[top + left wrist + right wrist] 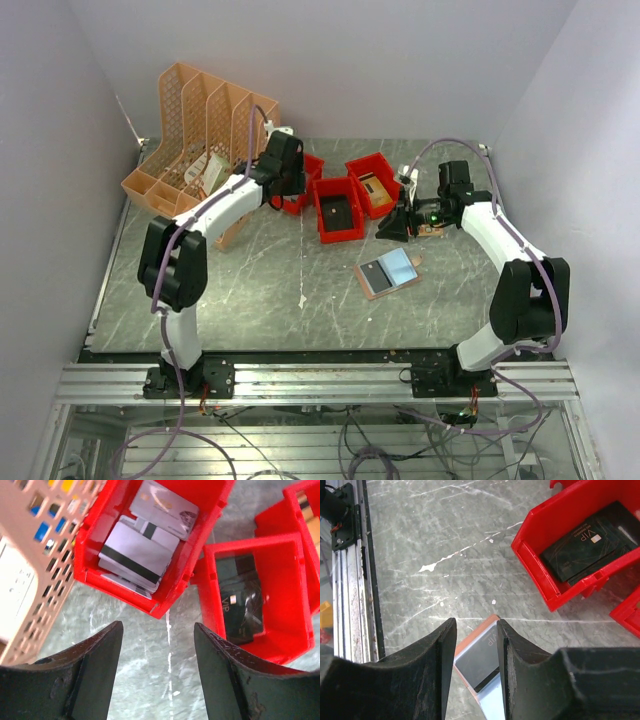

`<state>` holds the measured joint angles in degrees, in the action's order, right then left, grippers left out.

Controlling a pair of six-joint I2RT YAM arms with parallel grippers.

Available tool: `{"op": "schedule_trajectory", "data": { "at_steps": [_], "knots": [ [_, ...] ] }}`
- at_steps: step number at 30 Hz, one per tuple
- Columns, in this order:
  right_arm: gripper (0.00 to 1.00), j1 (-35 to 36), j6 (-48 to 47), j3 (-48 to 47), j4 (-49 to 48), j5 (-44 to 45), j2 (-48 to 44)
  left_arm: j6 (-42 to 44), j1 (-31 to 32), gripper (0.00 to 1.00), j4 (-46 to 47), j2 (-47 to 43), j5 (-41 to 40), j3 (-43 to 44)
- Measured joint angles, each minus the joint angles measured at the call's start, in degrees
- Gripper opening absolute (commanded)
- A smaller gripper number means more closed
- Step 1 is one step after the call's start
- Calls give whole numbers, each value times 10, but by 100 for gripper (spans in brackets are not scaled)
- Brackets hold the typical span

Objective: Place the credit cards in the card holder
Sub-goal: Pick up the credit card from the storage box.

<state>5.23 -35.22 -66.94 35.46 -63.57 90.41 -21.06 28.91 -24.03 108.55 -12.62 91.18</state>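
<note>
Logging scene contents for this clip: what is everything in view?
card holder: one, salmon-pink, open on the table before the bins
grey card: one, lying on the card holder
red bins: three, mid-table
pale striped cards: several, white-grey, left bin
dark VIP cards: at least two, black, middle bin
tan item: one, right bin
file rack: one, orange lattice, far left
table: one, grey marbled
left hand: open, empty, over the left bin
right hand: open, empty, above the card holder
</note>
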Motion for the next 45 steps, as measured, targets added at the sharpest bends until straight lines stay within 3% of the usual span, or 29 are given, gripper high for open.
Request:
{"op": "schedule_trajectory", "data": {
  "at_steps": [7,11,15,28,34,40,45],
  "knots": [
    [37,0,-7,2,0,0,0,-241,0,81,4,-23,-110,-53],
    [37,0,-13,2,4,0,0,-339,0,80,-50,16,-166,13],
    [37,0,-17,2,9,0,0,-390,0,74,-69,75,-193,94],
    [36,0,-23,2,18,3,5,-438,0,62,-123,136,-227,124],
    [36,0,-23,2,18,4,5,-439,0,46,-123,157,-230,135],
    [36,0,-23,2,18,4,5,-439,0,9,-123,173,-228,135],
    [35,0,-23,2,18,8,5,-439,0,7,-114,172,-225,134]
  ]
}}
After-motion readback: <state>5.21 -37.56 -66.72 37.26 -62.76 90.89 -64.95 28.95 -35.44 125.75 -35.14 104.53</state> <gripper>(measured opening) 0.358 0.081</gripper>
